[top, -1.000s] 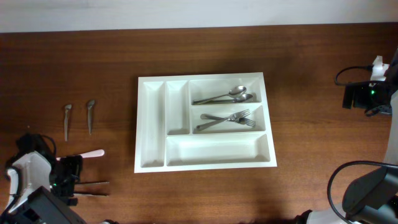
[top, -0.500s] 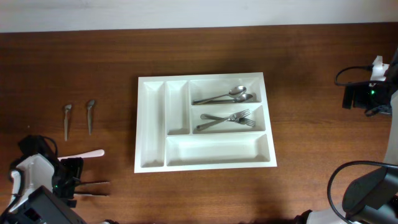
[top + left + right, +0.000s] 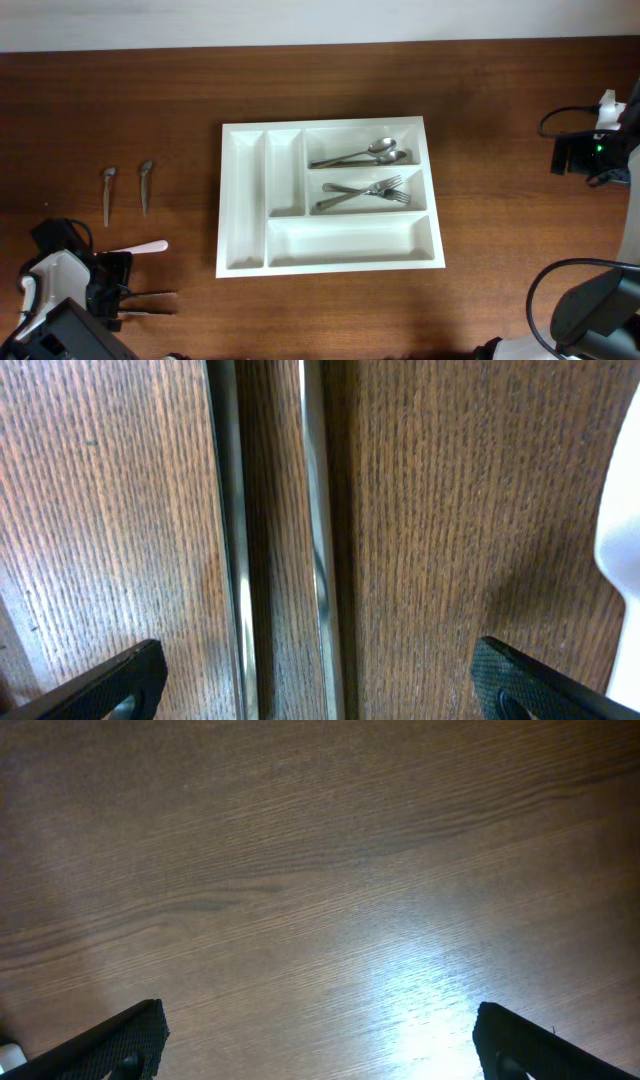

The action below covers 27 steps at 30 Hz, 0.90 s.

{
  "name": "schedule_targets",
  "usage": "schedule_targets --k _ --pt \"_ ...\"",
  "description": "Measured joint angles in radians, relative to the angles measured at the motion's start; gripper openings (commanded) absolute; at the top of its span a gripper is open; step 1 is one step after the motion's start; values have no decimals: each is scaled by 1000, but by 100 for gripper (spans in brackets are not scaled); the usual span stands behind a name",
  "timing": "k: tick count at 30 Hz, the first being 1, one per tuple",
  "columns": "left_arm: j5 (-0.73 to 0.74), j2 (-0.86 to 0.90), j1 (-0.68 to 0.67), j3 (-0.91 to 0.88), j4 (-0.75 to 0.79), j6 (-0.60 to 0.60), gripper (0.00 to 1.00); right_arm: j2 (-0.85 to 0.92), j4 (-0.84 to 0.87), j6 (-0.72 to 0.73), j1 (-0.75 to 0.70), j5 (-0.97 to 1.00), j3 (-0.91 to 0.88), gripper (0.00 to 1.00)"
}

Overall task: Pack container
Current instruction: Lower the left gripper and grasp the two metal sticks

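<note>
The white container (image 3: 244,200) lies in the middle of the table. Two spoons (image 3: 362,154) sit in its top wide compartment and two forks (image 3: 366,192) in the middle one. My left gripper (image 3: 112,293) is open, low over two thin metal utensils (image 3: 150,302) at the front left. In the left wrist view the two metal shafts (image 3: 318,540) run between my open fingers (image 3: 320,685). A white utensil (image 3: 140,247) lies beside them and shows at the right edge of the left wrist view (image 3: 622,540). My right gripper (image 3: 320,1040) is open over bare wood.
Two small metal spoons (image 3: 126,187) lie on the table at the left, behind my left arm. The right arm's gripper with cables (image 3: 590,150) is at the right edge. The container's two narrow compartments and its long front compartment hold nothing.
My left gripper has shifted slightly toward the front over the two metal utensils. The right arm and the cutlery have not moved.
</note>
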Motion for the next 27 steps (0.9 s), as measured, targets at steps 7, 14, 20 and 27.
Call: schedule_targets --k 7,14,20,27 --pt "0 0 28 -23 14 0 99 0 0 1 0 0 0 99" --pt "0 -4 101 -41 22 24 99 0 0 0 0 0 0 99" --pt "0 -5 108 -43 32 63 99 0 0 1 0 0 0 99" --pt "-24 -5 108 -45 56 74 99 0 0 0 0 0 0 99"
